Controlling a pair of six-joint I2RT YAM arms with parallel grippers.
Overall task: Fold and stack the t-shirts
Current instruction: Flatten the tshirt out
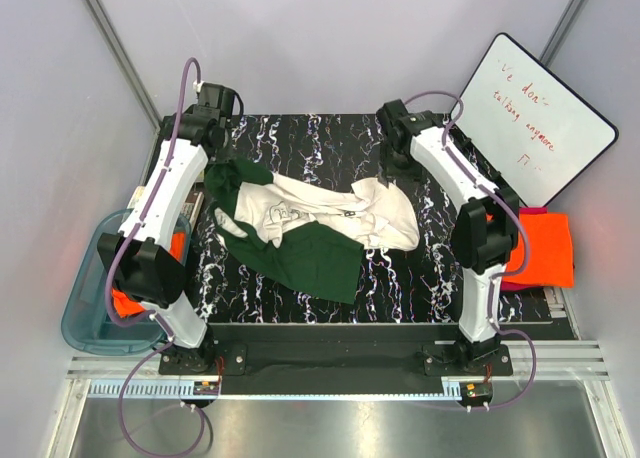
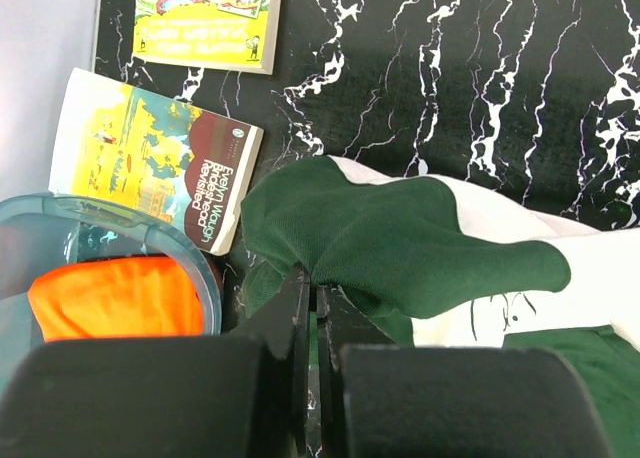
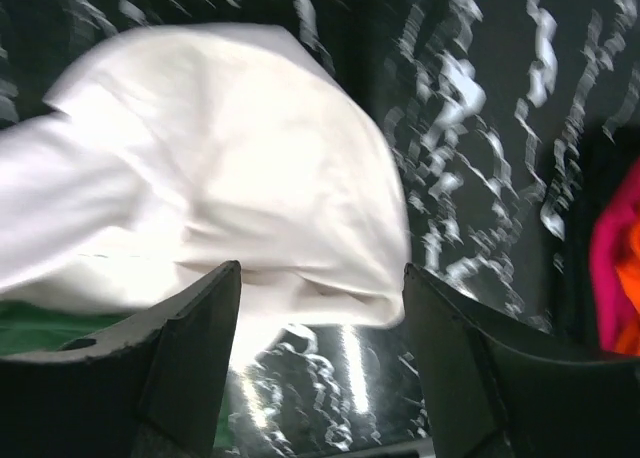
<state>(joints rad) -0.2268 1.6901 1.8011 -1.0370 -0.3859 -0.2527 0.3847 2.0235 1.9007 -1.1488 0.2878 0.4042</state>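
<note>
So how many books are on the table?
2. One book lies beside the bin, close to the green sleeve; the other book sits farther up the table, cut off by the frame edge. More may be hidden.

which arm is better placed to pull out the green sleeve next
Probably left: the left gripper is shut right at the green sleeve of the cream t-shirt; the right gripper is open over the cream end.

pincer (image 2: pixel 312 288) closed, tips at green sleeve (image 2: pixel 400 238) | orange t-shirt (image 2: pixel 115 298) in teal bin (image 2: pixel 120 218) | book (image 2: pixel 150 158) beside bin
</note>
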